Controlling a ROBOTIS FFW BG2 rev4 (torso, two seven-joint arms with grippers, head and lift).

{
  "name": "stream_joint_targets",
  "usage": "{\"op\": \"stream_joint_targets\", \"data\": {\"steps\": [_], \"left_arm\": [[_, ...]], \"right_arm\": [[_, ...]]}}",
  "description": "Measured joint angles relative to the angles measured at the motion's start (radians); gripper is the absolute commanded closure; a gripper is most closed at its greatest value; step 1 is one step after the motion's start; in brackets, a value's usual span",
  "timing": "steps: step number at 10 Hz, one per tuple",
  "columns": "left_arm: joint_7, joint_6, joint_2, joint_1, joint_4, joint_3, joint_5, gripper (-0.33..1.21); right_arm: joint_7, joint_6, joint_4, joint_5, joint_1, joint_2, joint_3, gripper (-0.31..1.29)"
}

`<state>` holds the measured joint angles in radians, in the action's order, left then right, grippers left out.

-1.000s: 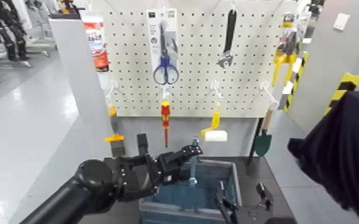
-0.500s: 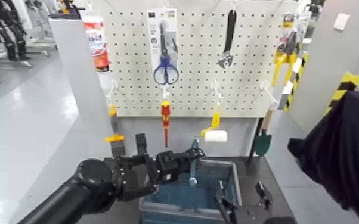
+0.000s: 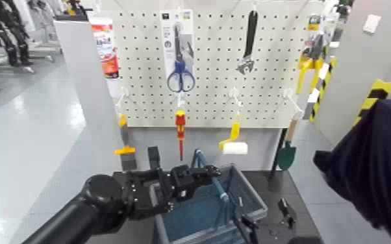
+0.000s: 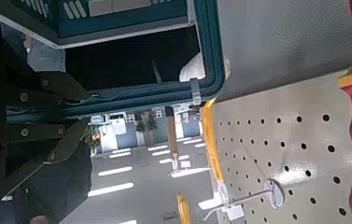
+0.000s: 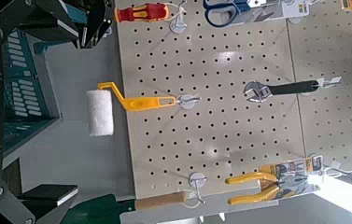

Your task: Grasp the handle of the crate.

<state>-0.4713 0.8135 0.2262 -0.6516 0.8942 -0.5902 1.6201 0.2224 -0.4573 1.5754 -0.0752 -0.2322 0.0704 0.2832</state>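
The grey-blue crate [image 3: 253, 196] with a teal inside sits low in the head view, tilted and turned at an angle. Its teal handle [image 3: 221, 191] arches over it. My left gripper [image 3: 204, 172] is shut on the handle near its top. In the left wrist view the handle [image 4: 146, 91] runs between my fingers [image 4: 57, 89], with the crate [image 4: 118, 23] beyond. My right gripper [image 3: 263, 224] is open and empty by the crate's near right corner. The right wrist view shows the crate [image 5: 24, 89] at one edge.
A white pegboard [image 3: 237, 91] stands behind the crate. It holds scissors [image 3: 180, 71], a red-and-yellow screwdriver [image 3: 180, 130], a wrench [image 3: 249, 45], a paint roller [image 3: 234, 144], pliers [image 3: 312, 58] and a trowel [image 3: 287, 152]. A dark blue shape [image 3: 373, 175] fills the right side.
The handle was upright in front of my left gripper. Now my left gripper is shut on it, and the crate has tilted and turned, its far end risen.
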Motion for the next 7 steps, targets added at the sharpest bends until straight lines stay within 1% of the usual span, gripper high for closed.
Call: {"op": "stream_joint_targets", "data": {"steps": [4,7], "left_arm": [[-0.006,0.008,-0.001,0.018,0.022,0.002,0.000,1.19],[-0.016,0.022,0.007,0.041,0.085,0.006,0.004,1.19]], "right_arm": [[0.000,0.000,-0.002,0.000,-0.001,0.000,-0.003,0.14],[0.003,0.000,0.000,0.002,-0.004,0.000,-0.009,0.14]]}}
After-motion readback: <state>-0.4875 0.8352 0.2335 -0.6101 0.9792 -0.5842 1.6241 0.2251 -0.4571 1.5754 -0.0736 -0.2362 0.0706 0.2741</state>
